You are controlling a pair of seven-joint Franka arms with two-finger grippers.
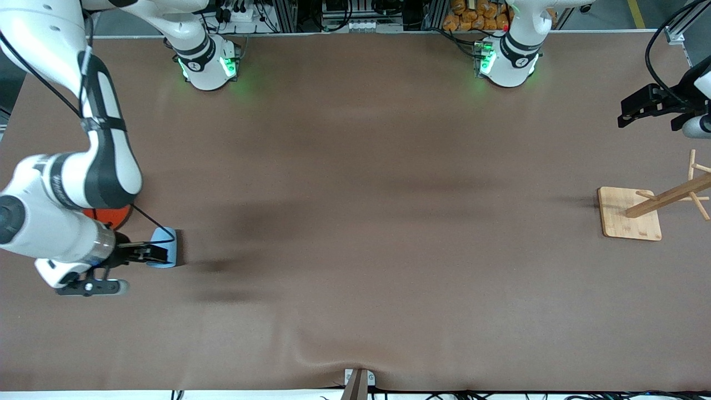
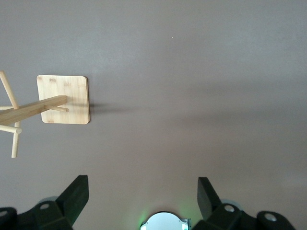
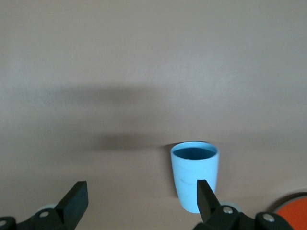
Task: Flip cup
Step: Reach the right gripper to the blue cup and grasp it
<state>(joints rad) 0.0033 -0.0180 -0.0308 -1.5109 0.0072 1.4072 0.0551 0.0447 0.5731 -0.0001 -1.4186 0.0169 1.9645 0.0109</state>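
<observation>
Light-blue cup [image 1: 164, 247] is the thing on the table closest to the front camera, lying on its side near the table edge at the right arm's end. The right gripper [image 1: 158, 253] is at the cup, 1 of its 2 black fingers overlapping it; whether it touches cannot be told in this view. Just farther from the camera, an orange can [image 1: 108, 215] shows under the right arm's forearm. At the left arm's end, a wooden rack [image 1: 666, 201] leans over its square base, and the left gripper [image 1: 630, 116] waits in the air close to that edge.

From the left wrist, the left gripper [image 2: 143, 189] is spread wide above bare brown table [image 2: 192, 72], the wooden rack [image 2: 45, 106] farther off.

From the right wrist, the right gripper [image 3: 142, 194] is spread, 1 finger [image 3: 205, 194] overlapping the cup lying on its side, its opening toward the top of the picture and dark inside. The orange can [image 3: 292, 213] peeks in at a corner.
</observation>
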